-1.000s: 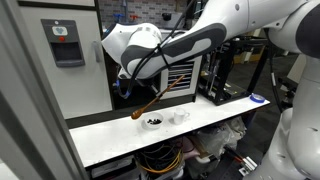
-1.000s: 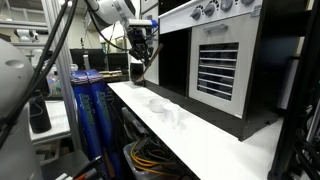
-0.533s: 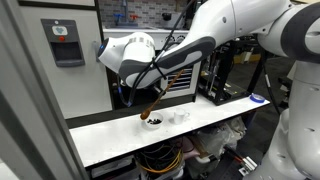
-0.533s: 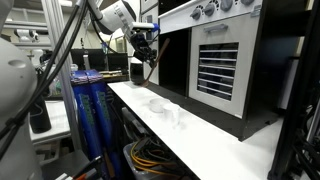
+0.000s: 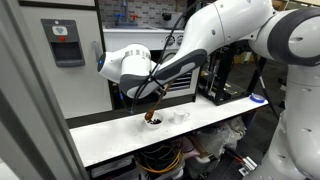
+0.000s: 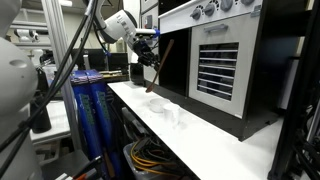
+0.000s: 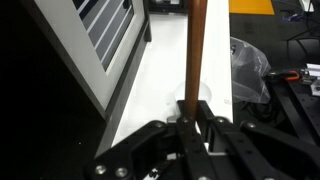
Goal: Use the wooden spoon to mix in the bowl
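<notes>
While tool (image 7: 197,112) clamps wooden spoon (image 7: 198,45), jaws closed tight on handle, head seems just above bowl (image 5: 153,123) on surface (image 5: 105,138). Spoon likely light, stiff, smooth; thin handle may pivot, so hold upper handle firmly.

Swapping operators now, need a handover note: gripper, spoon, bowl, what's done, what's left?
Gripper: shut on the wooden spoon, handle tilted, head pointing down.
Bowl: on the white counter, next to a white cup. The spoon head is just above the speckled one.
Done: spoon in grasp and at the bowl.
Left: stir. Mixing hasn't started.
</notes>
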{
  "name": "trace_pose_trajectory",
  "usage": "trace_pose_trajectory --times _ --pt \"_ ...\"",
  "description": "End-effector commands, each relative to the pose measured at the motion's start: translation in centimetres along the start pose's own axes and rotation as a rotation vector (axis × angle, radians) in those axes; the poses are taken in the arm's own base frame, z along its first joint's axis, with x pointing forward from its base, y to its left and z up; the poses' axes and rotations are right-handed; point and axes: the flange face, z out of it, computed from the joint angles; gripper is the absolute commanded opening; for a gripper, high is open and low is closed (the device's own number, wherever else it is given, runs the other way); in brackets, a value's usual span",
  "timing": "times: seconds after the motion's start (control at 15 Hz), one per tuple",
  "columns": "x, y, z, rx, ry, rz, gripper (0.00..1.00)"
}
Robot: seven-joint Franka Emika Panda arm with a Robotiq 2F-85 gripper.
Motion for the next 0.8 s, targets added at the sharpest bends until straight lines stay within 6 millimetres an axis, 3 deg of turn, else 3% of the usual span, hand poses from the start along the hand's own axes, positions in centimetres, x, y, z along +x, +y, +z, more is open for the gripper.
trace_pose_trajectory --times 0.0,0.73 --pt "0.5 0.7 0.6 -0.002 -0.052 -0.012 0.03" --pt "1.8 1.3 2.8 -0.022 -0.124 -0.035 0.03"
